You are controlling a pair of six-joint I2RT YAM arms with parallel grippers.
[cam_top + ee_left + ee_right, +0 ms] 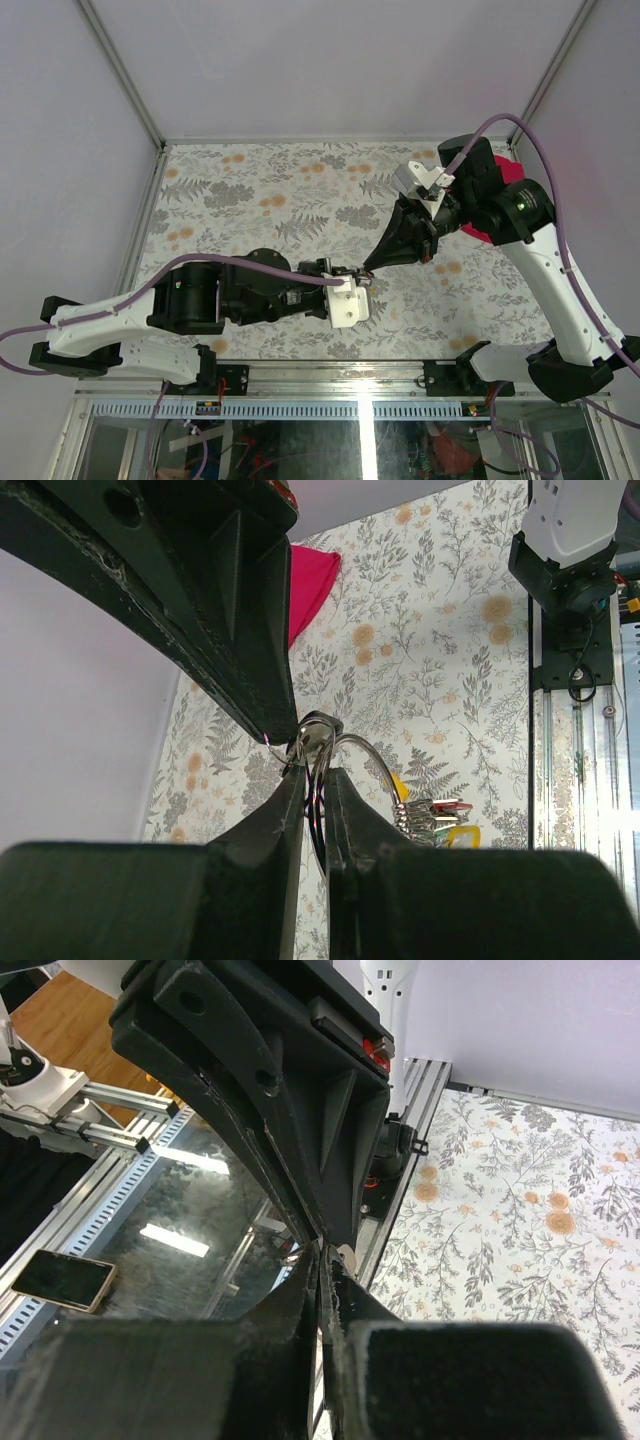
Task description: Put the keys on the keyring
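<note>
1. At mid-table, left gripper (313, 772) pinches the keyring (365, 748); the wire runs between its nearly closed fingers.
2. Right gripper (322, 1263) is pressed together. In the left wrist view its tip comes in from 11 o'clock and touches the keyring's top. Cannot tell whether it grips the wire.
3. Keys (437, 810) are bunched against the ring at 4 o'clock of the left fingertips; red and yellow heads are visible.
4. Red cloth (312, 580) lies at 12 o'clock on the floral table (280, 200).
</note>
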